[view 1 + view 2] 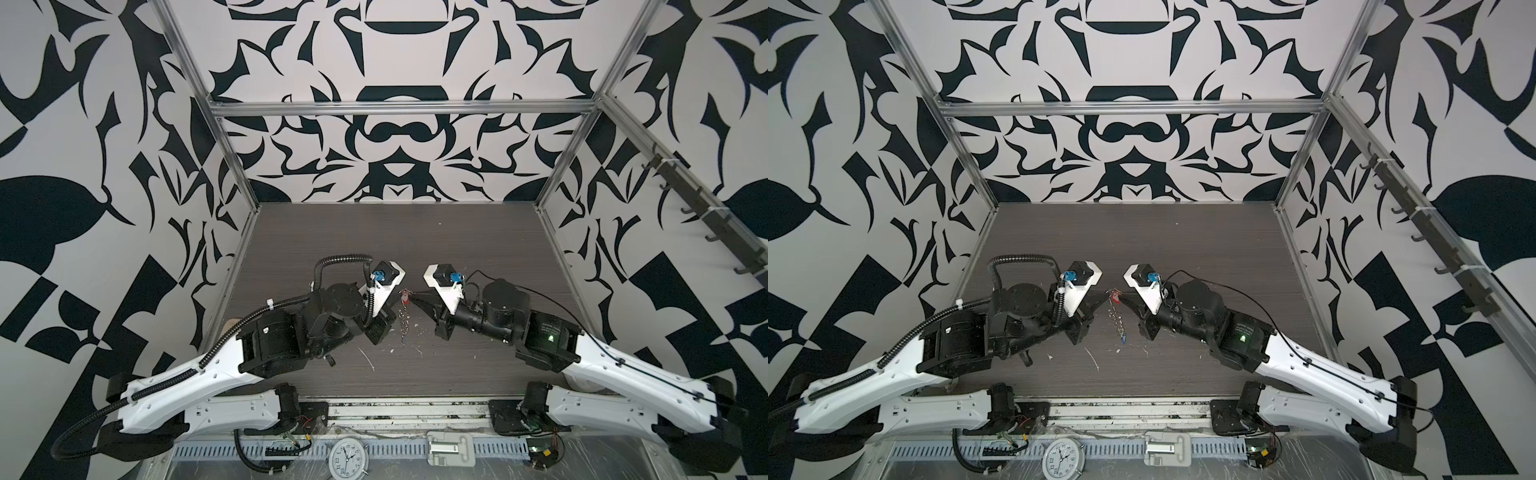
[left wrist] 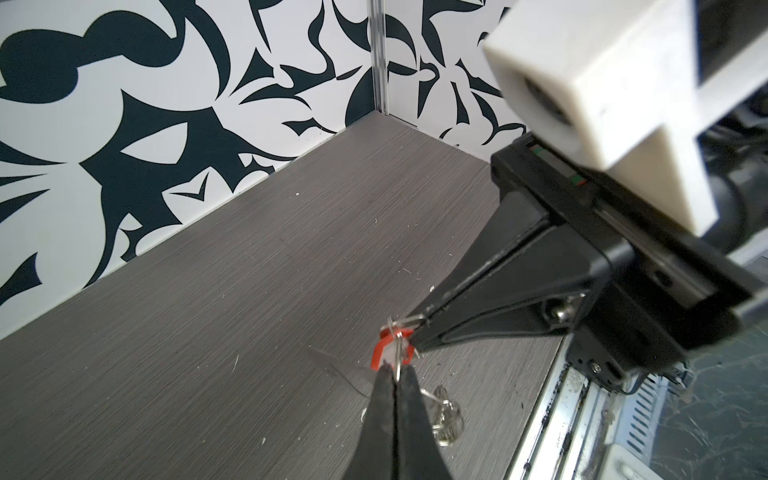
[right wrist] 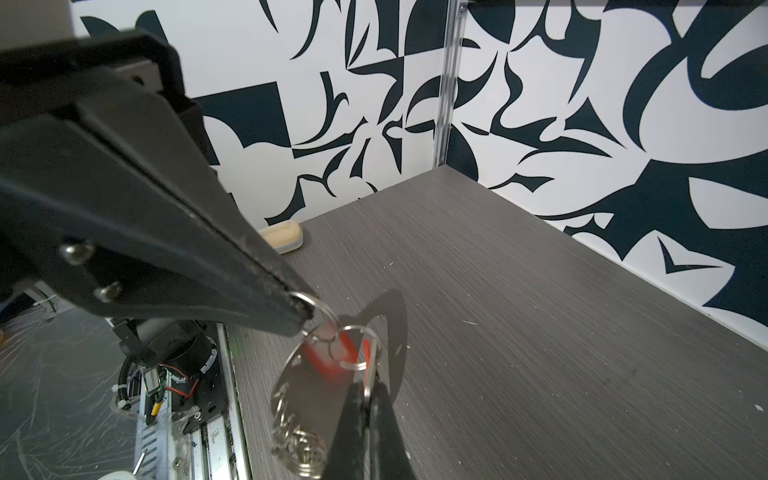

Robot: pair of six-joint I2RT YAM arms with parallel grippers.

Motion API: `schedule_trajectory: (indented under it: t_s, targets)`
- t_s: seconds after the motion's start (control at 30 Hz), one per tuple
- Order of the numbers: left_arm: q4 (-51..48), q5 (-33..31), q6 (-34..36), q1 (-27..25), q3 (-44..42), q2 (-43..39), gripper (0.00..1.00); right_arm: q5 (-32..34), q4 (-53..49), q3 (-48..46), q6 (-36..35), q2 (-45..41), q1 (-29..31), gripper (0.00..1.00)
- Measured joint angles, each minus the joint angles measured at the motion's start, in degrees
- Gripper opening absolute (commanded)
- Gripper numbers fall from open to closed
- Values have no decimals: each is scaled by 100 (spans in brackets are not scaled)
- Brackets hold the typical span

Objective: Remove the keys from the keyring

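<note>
Two tight pinches, left tool (image 2: pixel 395 368) and right tool (image 2: pixel 415 332), on small rings (image 3: pixel 353 365) of keyring (image 3: pixel 291 399)

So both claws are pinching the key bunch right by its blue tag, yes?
Not blue. The tag where the left gripper and right gripper pinch the small rings is red, as the left wrist view shows.

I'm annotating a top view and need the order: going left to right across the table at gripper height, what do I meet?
left gripper → red-tagged key, with the keyring hanging edge-on beneath it → right gripper. Both grippers are shut and meet at the key.
</note>
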Motion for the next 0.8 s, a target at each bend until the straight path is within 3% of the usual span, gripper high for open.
schedule_trajectory:
  t_s: [0.07, 0.8]
  targets:
    - [-7, -52, 33, -61, 39, 33, 0, -4, 68, -15, 0, -2, -2, 0]
    - [-44, -133, 79, -155, 138, 85, 0, -59, 258, -116, 37, -57, -24, 44]
